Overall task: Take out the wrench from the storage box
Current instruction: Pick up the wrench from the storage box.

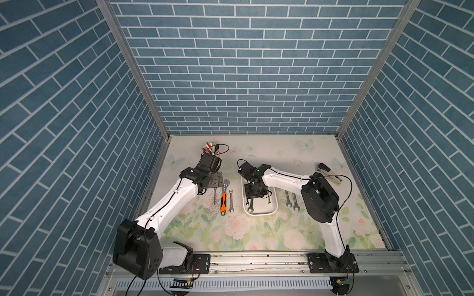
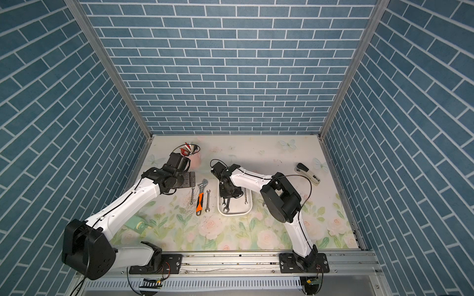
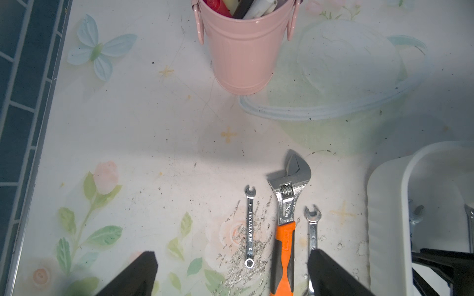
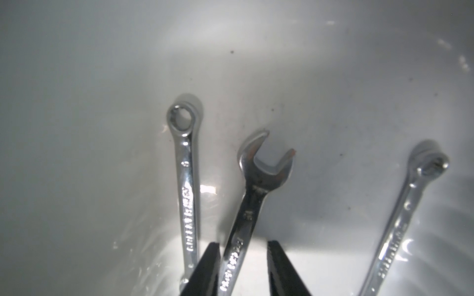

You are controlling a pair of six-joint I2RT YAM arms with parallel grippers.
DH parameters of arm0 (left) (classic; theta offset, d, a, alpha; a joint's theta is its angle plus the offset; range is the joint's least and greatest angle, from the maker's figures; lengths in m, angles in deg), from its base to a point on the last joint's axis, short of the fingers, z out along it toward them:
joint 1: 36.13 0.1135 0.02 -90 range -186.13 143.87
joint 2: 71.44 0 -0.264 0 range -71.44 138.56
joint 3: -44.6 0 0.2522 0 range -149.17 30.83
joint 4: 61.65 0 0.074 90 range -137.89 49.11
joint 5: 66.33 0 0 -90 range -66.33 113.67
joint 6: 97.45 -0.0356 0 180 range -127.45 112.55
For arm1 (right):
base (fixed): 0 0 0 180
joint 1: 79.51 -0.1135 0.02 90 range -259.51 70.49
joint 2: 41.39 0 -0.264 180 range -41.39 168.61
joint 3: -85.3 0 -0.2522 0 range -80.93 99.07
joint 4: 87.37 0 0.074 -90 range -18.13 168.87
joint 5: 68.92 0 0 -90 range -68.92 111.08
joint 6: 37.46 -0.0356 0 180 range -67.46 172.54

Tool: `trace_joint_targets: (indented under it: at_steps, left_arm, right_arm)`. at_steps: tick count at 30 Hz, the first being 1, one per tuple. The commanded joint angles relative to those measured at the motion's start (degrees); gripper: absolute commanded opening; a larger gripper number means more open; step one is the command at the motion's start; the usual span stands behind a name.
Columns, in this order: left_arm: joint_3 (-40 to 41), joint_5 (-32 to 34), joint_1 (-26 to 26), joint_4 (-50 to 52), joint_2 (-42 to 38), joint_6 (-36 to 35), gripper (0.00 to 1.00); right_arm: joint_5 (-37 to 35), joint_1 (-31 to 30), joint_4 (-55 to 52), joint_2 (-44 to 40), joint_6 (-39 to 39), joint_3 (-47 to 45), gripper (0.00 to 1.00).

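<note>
The white storage box lies mid-table, and its rim also shows in the left wrist view. In the right wrist view its floor holds three silver wrenches: a ring-ended one, an open-ended wrench in the middle, and a third. My right gripper is down inside the box. Its jaws straddle the middle wrench's shaft; one finger touches it and a gap shows at the other. My left gripper hovers open, left of the box.
Left of the box lie a small wrench, an orange-handled adjustable wrench and another wrench. Two wrenches lie right of the box. A pink cup of pens stands at the back left, a stapler at the back right.
</note>
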Motion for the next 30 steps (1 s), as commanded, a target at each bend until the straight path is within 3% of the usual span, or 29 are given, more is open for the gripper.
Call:
trace_joint_targets:
  at_steps: [1, 5, 13, 26, 30]
  left_arm:
    - [-0.03, 1.05, 0.18, -0.15, 0.35, -0.28, 0.97]
    - [-0.22, 1.05, 0.15, 0.05, 0.35, -0.28, 0.97]
    - [-0.64, 1.50, 0.18, 0.58, 0.27, -0.61, 0.97]
    - [-0.40, 1.34, 0.13, 0.70, 0.40, -0.50, 0.97]
    - [-0.04, 0.85, 0.16, 0.26, 0.35, -0.47, 0.97]
  right_arm:
    - [-0.38, -0.31, -1.21, 0.42, 1.15, -1.12, 0.25]
    - [-0.72, 0.03, -1.87, 0.15, 2.89, -1.01, 0.20]
    - [-0.09, 1.83, -2.56, -1.95, 6.85, -3.08, 0.18]
    - [-1.43, 3.75, -7.47, -4.31, 7.73, -3.62, 0.28]
    - [0.45, 3.82, -5.26, -4.34, 5.60, -4.14, 0.36]
